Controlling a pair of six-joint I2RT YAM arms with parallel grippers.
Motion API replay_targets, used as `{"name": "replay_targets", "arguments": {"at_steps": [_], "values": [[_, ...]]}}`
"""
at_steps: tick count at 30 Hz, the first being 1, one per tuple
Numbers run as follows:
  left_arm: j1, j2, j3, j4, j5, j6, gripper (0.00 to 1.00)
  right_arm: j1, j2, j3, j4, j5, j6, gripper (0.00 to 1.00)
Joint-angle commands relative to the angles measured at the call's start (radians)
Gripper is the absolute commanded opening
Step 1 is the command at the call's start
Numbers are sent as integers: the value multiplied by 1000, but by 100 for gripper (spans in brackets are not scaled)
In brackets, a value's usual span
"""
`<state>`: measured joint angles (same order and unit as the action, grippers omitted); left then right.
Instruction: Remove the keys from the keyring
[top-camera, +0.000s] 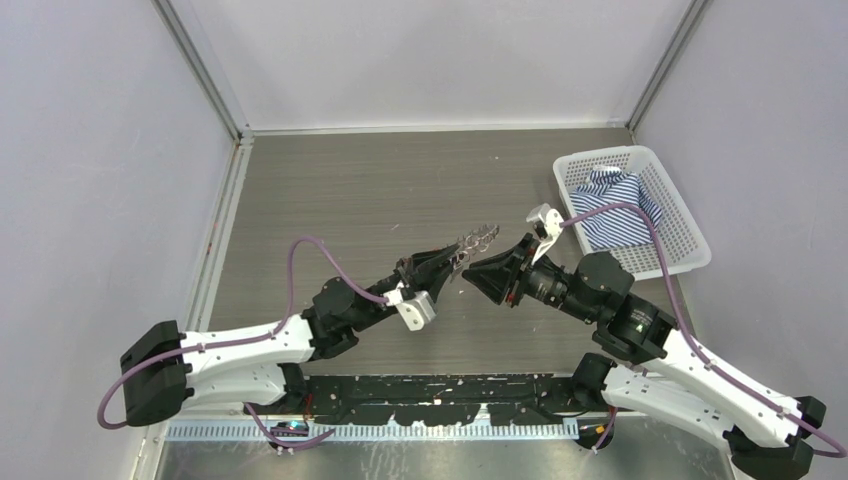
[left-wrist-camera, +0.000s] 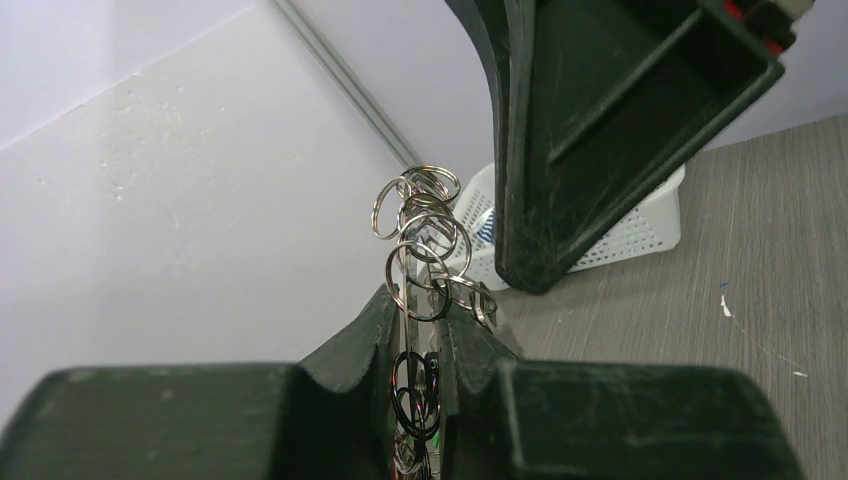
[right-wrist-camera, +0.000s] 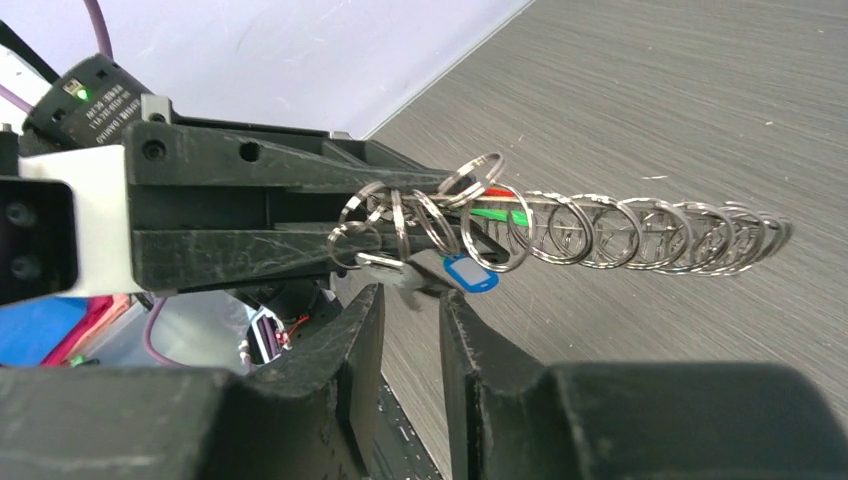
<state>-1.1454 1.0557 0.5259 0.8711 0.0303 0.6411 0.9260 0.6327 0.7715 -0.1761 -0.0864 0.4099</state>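
Note:
My left gripper (top-camera: 447, 262) is shut on the keyring (top-camera: 476, 240) and holds it above the table. In the left wrist view the ring's silvery loops (left-wrist-camera: 425, 240) stick up from between the fingers (left-wrist-camera: 370, 340). In the right wrist view the keyring (right-wrist-camera: 620, 232) runs out to the right as a row of small rings. Keys hang by the left gripper's tip: a blue head (right-wrist-camera: 468, 272), a green one (right-wrist-camera: 500, 213), a red one (right-wrist-camera: 490, 190) and a silver one (right-wrist-camera: 385, 268). My right gripper (right-wrist-camera: 410, 300) is open with a narrow gap, empty, just under the silver key.
A white basket (top-camera: 690, 235) with a striped blue-and-white shirt (top-camera: 615, 205) stands at the back right; it also shows in the left wrist view (left-wrist-camera: 640, 232). Grey walls close off the table at the left, back and right.

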Motion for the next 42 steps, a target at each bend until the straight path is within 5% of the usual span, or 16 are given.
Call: {"name": "replay_targets", "arguments": {"at_steps": [1, 17, 32, 42], "values": [[-3, -49, 76, 108, 54, -30, 0, -14, -9, -27, 126, -56, -49, 34], [-3, -43, 95, 101, 78, -55, 0, -20, 51, 5, 214, -193, -128, 46], [-4, 0, 93, 74, 49, 1, 0, -20, 66, 43, 199, -165, -93, 35], [-12, 7, 83, 72, 19, 50, 0, -21, 60, 61, 111, -131, -76, 17]]}}
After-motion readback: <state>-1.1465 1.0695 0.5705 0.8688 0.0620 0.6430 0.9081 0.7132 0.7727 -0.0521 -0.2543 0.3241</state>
